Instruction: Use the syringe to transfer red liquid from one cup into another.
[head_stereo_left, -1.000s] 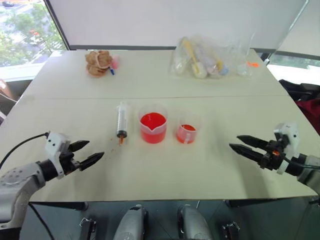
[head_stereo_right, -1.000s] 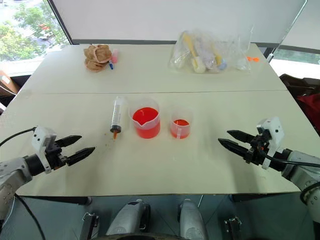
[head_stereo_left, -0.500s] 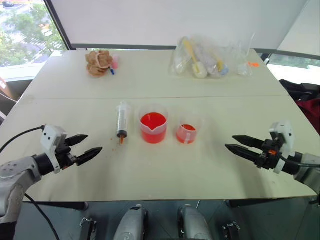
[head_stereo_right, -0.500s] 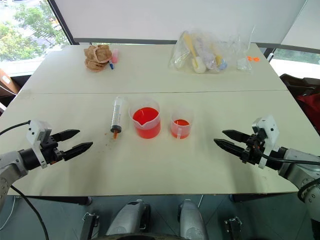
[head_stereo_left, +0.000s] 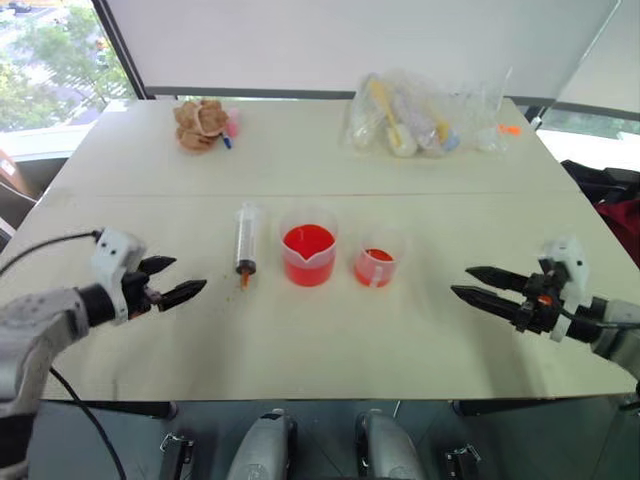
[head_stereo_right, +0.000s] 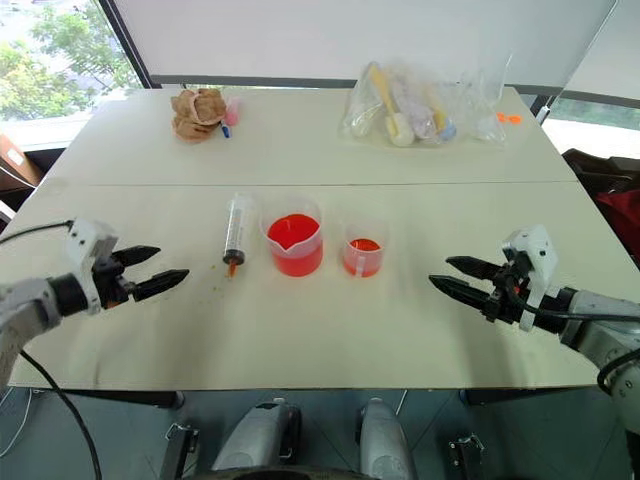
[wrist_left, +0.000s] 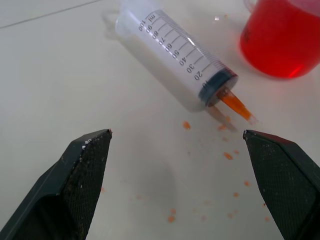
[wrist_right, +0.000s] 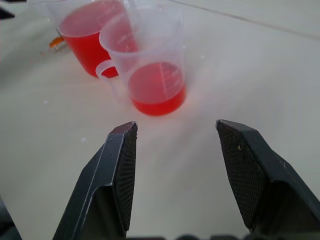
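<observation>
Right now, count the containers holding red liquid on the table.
2. The beaker stands mid-table, just right of the syringe; the smaller handled cup stands just right of the beaker. The clear bag at the back may hide more.

Syringe (wrist_left: 172, 59) beyond open left claw (wrist_left: 177, 150)

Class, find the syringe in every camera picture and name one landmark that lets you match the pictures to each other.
Left eye view: the syringe lies on the table, left of the big beaker.
Right eye view: same place, orange tip toward the robot.
Left wrist view: it lies ahead of the open left gripper, beaker beyond its tip.
Right wrist view: only an orange tip peeks out beside the beaker.
Shared landmark: the beaker of red liquid.
</observation>
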